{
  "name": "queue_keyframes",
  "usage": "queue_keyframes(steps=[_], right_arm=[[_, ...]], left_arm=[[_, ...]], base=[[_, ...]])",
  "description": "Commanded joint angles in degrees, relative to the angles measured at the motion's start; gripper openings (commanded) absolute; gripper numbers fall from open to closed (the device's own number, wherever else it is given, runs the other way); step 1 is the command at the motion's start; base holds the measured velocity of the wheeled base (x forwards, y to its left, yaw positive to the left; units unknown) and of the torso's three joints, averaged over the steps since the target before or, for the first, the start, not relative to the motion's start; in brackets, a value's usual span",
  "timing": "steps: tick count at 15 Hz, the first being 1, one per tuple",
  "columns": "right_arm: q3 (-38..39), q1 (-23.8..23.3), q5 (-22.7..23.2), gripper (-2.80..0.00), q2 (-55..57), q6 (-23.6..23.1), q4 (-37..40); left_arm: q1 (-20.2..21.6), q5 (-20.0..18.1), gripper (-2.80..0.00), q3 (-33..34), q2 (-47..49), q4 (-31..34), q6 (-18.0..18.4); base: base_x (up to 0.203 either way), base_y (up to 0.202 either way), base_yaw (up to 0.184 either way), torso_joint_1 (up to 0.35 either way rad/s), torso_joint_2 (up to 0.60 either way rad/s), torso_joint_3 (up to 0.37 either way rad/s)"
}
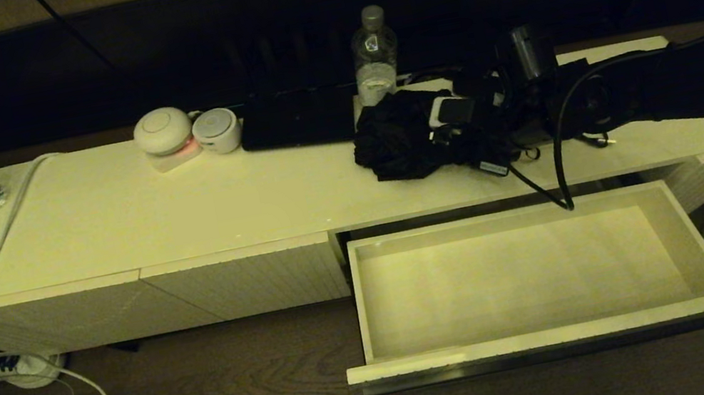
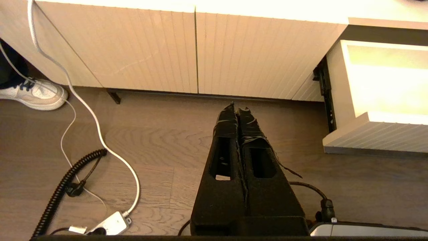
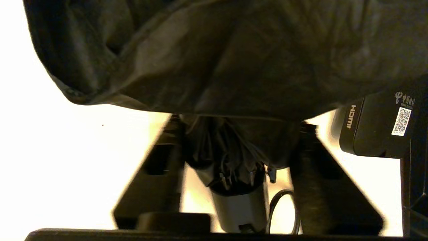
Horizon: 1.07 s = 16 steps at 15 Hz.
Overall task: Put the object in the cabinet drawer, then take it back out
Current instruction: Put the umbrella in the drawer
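Right tool (image 3: pixel 235 167) was on the table (image 1: pixel 180 206), fingers (image 3: pixel 157 174) either side of the umbrella (image 1: pixel 396 139) where the bunched fabric meets the handle (image 3: pixel 239 209). A slim gap showed between fingers and fabric in the wrist view, so can't tell whether it gripped; not fully spread, not shut. Umbrella lay on the cabinet top, ahead of the tool and touching it, wrist loop (image 3: pixel 281 211) just beside the handle. Black HDMI box (image 3: pixel 374 130) sat near one finger; water bottle (image 1: pixel 374 52) just behind the umbrella.

Handling guess: light, canopy soft and floppy, will sag and slide if pinched by fabric alone. Stiff core near the handle looks like the right hold.

Drawer (image 1: pixel 543 337) stood pulled open below and in front of the tool, nothing in it that I could see, plenty of room. Watch the table's front edge and the dangling arm cable (image 1: pixel 557 147) over the drawer's back wall.

Left tool (image 2: pixel 239 108) parked low over the floor, fingers together.
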Motion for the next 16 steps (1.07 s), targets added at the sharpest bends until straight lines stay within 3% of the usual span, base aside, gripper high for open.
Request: queue_keyframes(steps=[1,9,16], right_arm=[[0.1,0.0,-0.1,-2.8,0.0,-0.3,0.2],[1.6,0.0,0.4,-2.8,-1.1,0.2,3.4],[6.7,0.7,0.2,-2.8,-9.0,-0.1,3.0]], left_arm=[[0.0,0.0,-2.8,0.0,-0.1,0.0,-0.1],[0.0,0.0,-2.8,0.0,-0.1,0.0,-0.1],[0.0,0.0,-2.8,0.0,-0.1,0.0,-0.1]], base=[[0.0,0.0,0.0,0.0,0.0,0.0],[0.0,0.0,0.0,0.0,0.0,0.0],[0.0,0.0,0.0,0.0,0.0,0.0]])
